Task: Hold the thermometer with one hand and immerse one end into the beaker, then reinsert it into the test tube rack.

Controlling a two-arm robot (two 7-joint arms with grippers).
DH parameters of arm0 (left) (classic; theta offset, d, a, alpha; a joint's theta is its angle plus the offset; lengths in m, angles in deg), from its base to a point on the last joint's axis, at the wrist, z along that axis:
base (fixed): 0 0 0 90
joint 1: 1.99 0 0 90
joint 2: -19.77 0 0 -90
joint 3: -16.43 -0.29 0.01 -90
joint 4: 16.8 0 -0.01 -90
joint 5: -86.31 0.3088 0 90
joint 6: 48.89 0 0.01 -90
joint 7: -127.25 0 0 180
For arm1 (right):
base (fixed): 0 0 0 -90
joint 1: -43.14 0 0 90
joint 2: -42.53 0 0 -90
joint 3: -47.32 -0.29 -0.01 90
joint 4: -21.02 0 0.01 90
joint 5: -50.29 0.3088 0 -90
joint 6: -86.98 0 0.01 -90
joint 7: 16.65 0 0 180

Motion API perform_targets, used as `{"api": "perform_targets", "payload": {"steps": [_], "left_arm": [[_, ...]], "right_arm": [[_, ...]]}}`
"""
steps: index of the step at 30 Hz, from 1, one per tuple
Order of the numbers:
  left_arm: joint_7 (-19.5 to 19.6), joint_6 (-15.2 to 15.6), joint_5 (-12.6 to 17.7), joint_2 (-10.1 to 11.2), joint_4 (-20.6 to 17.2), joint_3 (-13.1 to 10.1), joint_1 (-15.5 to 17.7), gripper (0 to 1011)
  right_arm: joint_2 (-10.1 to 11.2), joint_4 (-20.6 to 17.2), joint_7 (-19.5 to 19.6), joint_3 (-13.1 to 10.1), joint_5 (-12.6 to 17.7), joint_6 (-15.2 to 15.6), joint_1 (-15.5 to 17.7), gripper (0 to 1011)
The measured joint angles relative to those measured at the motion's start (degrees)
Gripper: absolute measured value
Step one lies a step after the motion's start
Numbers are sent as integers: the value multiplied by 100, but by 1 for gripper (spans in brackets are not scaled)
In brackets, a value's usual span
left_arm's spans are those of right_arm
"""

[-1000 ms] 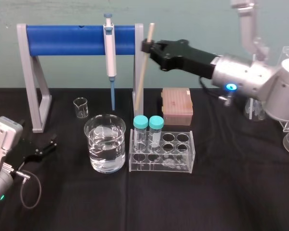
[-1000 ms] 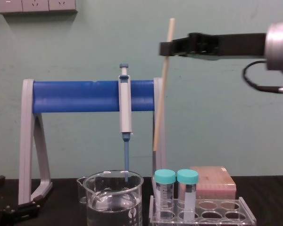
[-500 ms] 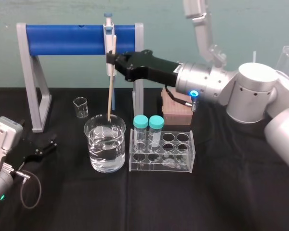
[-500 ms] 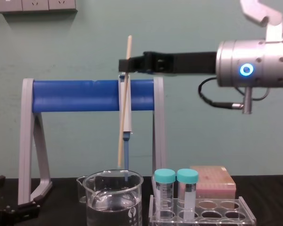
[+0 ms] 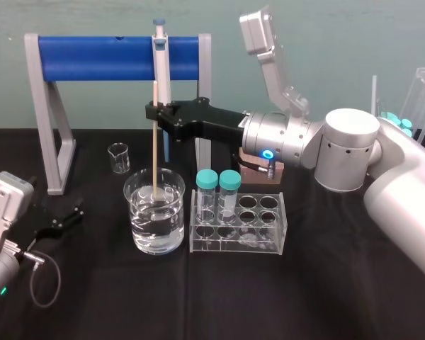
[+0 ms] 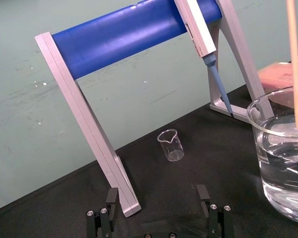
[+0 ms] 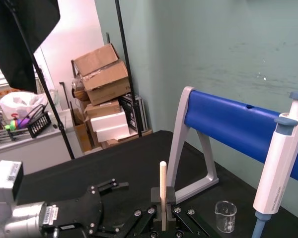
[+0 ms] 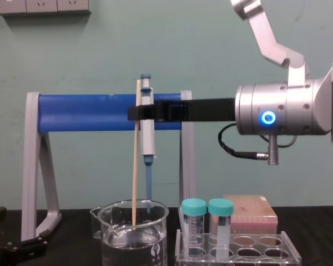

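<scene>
Lowering the thermometer, clamped near its top in my right gripper, I've carried it from beside the test tube rack to the beaker at the rack's nine o'clock. Its tip now nears the water, so I judge immersion and then reinsertion remain. My left gripper lies parked, fingers spread.

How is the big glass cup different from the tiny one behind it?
The large clear glass beaker is far bigger than the small clear beaker. The large one holds water and the tip of the thin cream thermometer; the small one looks empty. Both stand upright, with spouts.
</scene>
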Motion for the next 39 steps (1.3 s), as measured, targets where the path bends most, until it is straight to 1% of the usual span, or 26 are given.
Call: {"api": "perform_targets", "payload": {"steps": [6, 14, 20, 39], "left_arm": [[0, 0, 0, 0, 0, 0, 0, 1004], [0, 0, 0, 0, 0, 0, 0, 1004], [0, 0, 0, 0, 0, 0, 0, 1004], [0, 0, 0, 0, 0, 0, 0, 1004]], "right_arm": [[-91, 206, -56, 17, -155, -98, -27, 55], [-192, 370, -151, -9, -285, -107, -32, 55], [-231, 391, -205, -49, -361, -84, -4, 55], [-243, 371, -260, -123, -545, -35, 109, 55]]}}
